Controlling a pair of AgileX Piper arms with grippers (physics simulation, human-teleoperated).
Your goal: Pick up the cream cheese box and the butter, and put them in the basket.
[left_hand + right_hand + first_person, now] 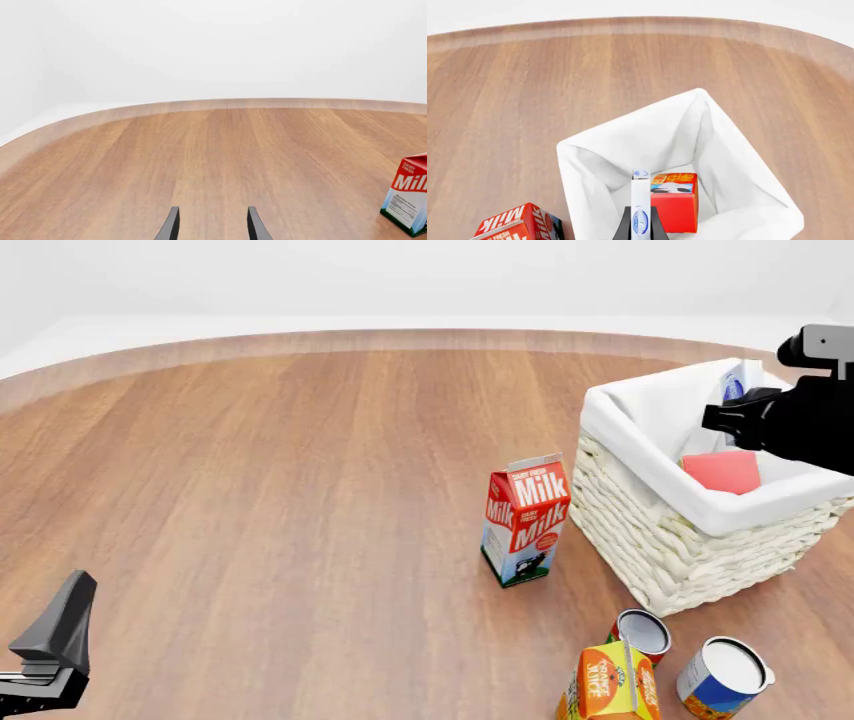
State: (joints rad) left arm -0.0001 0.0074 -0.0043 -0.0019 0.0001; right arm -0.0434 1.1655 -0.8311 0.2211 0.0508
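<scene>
The basket (pixel 650 536) stands at the right of the table. The butter (pixel 722 471) lies inside it, also showing in the right wrist view (pixel 674 202). My right gripper (pixel 731 416) hovers over the basket's opening, shut on the cream cheese box (pixel 733 388). In the right wrist view the box (pixel 640 200) is held edge-on between the fingers (pixel 624 227), above the basket's lining (pixel 594 165). My left gripper (pixel 60 628) is low at the near left, far from the basket. Its fingers (pixel 171 225) are open and empty.
A red-white milk carton (pixel 525 519) stands just left of the basket; it also shows in the left wrist view (pixel 408 195) and the right wrist view (pixel 514 225). An orange juice carton (pixel 614 685) and two cans (pixel 643 633) (pixel 725 677) stand near the front right.
</scene>
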